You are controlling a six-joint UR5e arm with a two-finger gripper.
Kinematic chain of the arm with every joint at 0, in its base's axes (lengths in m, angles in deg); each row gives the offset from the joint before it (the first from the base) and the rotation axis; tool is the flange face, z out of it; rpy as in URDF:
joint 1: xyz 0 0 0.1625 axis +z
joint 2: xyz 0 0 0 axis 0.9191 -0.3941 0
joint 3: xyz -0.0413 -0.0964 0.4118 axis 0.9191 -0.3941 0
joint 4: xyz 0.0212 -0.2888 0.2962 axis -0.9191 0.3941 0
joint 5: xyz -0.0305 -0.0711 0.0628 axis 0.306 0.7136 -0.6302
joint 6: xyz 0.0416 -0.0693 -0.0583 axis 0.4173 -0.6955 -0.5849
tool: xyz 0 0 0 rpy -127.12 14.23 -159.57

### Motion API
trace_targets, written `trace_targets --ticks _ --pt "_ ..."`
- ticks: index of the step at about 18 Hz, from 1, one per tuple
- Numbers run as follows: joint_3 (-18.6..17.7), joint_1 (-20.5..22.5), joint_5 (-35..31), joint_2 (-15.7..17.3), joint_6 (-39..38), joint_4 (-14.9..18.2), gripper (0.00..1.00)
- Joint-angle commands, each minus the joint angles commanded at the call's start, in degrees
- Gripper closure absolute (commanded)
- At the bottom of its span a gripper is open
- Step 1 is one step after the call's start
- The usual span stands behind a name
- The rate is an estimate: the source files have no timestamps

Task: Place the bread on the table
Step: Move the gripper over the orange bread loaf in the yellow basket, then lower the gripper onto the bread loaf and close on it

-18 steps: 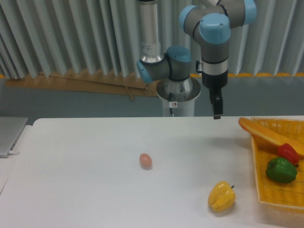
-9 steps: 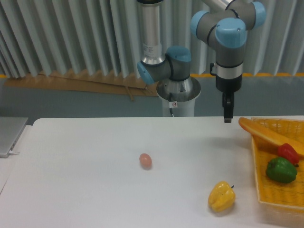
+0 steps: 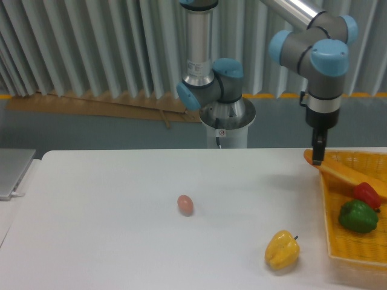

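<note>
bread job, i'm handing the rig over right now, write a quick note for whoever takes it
Gripper: empty, hanging right over the near end of the bread; seen edge-on, so open or shut cannot be told.
Bread: lying across the back left corner of the yellow basket, one end poking over the rim, the other against the red pepper. Green pepper is also in the basket.
Table: holds the egg and yellow pepper.
Done: the approach only; no grasp.
Left: grip the bread, lift it out, set it on the table.
</note>
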Motion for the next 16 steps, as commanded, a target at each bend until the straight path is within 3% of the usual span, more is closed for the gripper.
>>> trace_targets --ticks 3,7,10,16 --pt "-1.0 2.7 0.5 -1.1 0.6 -0.3 0.00" --pt "-0.4 3.0 0.5 -2.5 3.8 -0.5 0.00" --pt "0.1 3.0 0.4 -4.7 10.5 -3.2 0.00" --pt "0.2 3.5 0.2 -7.6 16.9 -6.9 0.00"
